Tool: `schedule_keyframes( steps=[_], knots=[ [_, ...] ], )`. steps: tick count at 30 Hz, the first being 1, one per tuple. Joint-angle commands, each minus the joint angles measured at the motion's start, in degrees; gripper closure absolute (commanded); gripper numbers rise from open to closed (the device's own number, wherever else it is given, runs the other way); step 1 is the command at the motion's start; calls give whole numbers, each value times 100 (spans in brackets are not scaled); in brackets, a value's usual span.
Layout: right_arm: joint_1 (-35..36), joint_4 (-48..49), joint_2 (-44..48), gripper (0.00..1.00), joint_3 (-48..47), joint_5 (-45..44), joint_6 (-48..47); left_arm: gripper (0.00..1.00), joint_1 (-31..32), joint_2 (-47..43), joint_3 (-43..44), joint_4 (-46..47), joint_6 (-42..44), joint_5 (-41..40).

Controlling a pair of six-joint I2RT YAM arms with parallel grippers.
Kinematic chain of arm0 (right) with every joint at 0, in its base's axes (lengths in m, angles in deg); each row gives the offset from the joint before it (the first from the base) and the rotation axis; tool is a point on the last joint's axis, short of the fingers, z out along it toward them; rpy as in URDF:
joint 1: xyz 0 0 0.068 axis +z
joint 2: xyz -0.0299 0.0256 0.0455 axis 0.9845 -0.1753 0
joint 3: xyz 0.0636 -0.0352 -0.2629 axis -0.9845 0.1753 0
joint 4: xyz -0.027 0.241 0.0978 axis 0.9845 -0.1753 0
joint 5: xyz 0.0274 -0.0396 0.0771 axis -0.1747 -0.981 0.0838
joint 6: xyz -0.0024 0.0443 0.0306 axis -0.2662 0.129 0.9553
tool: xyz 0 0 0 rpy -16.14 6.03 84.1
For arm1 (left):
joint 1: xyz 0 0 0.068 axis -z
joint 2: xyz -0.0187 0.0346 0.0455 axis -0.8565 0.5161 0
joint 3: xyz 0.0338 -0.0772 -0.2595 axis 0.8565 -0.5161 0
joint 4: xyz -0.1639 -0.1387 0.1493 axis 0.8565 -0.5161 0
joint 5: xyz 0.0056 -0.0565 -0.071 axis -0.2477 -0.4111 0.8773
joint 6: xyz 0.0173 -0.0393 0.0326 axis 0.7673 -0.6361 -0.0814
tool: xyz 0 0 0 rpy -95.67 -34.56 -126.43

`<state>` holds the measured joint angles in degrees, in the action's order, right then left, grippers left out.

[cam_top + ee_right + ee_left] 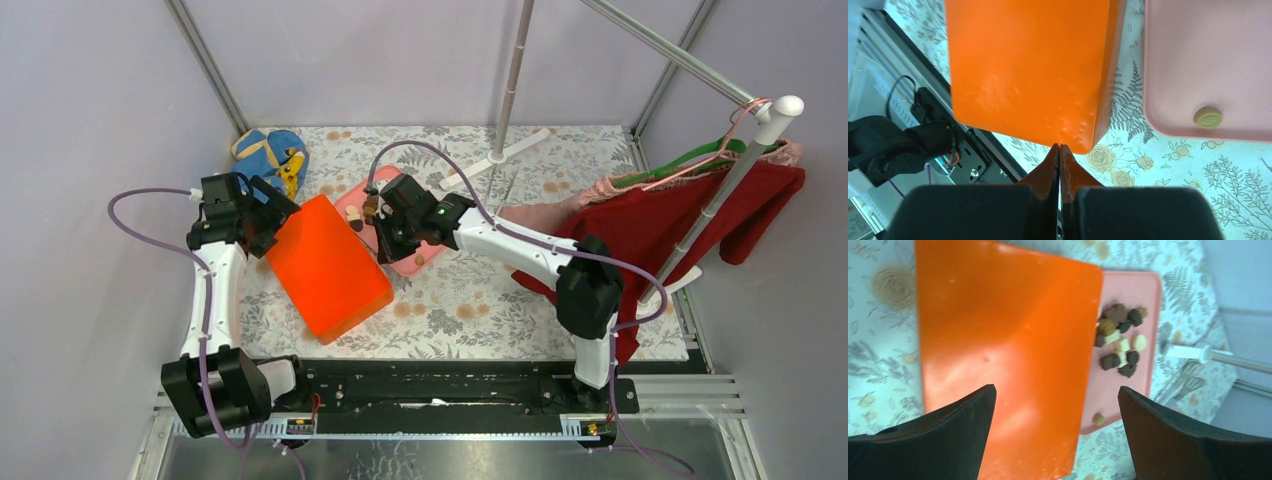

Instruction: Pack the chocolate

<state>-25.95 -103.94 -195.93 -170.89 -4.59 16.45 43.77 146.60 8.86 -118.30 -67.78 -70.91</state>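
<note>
Several small dark brown, light brown and cream chocolate pieces lie in a heap on a pink tray. One tan piece lies alone near the tray's edge, and it also shows in the right wrist view. A shut orange box lies beside the tray. My left gripper hovers open and empty over the box's far left corner. My right gripper hangs over the tray, shut and empty, its tips near the box's corner.
A blue and yellow soft bag lies at the back left. A white pole stand rises at the back centre. Red and pink garments hang from a rack on the right. A flowered cloth covers the table.
</note>
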Motion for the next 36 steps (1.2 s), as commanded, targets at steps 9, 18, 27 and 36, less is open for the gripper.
schedule_keyframes(
  steps=[9, 18, 27, 36],
  knots=[
    [-25, -167, 574, 100, -120, -525, -153, 6, 785, 1363, 680, 2321, -821, -144],
    [-26, -254, 716, 100, 95, -735, -71, 46, 1316, 3153, 801, 2307, -543, -1318],
    [-29, -226, 821, 100, 127, -755, -65, 41, 1467, 2435, 1617, 1936, -133, -1537],
    [-29, -353, 727, 100, 14, -773, -102, 46, 1483, 3195, 1649, 2257, -264, -1829]
  ],
)
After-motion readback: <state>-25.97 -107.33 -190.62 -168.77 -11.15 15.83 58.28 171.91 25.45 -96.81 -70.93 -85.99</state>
